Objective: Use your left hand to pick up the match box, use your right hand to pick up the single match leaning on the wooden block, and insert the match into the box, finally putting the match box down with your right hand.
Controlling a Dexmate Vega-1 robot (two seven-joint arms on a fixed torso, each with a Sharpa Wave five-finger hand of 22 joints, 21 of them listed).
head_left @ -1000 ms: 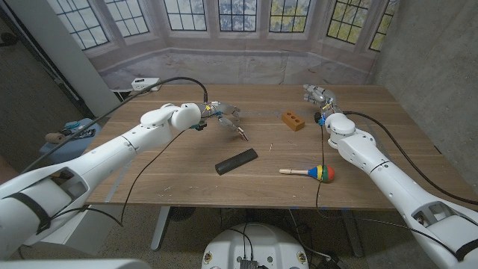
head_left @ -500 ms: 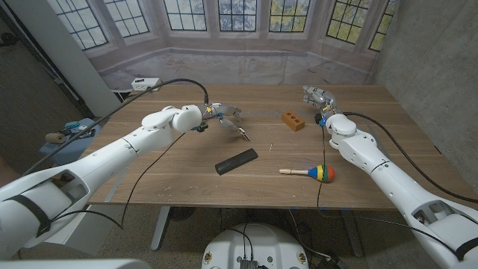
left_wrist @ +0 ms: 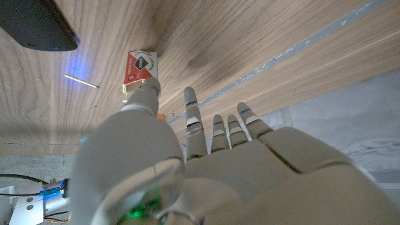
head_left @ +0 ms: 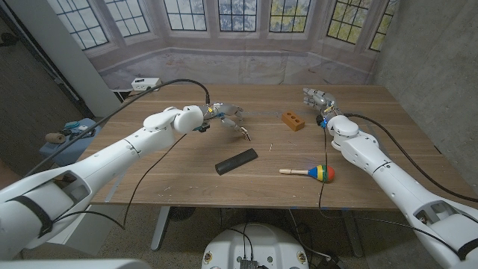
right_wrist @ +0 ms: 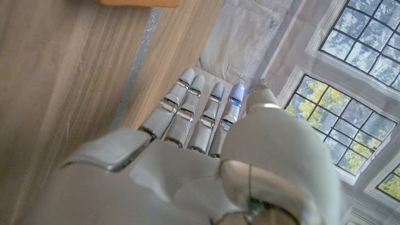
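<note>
Holding the match box above the table with my left hand (head_left: 226,118), I want to keep my thumb on one side of it and squeeze gently so it won't slide.

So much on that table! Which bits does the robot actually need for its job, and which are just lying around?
Needed: match box, single match, wooden block, left hand, right hand.
Lying about: black case, maraca.
</note>
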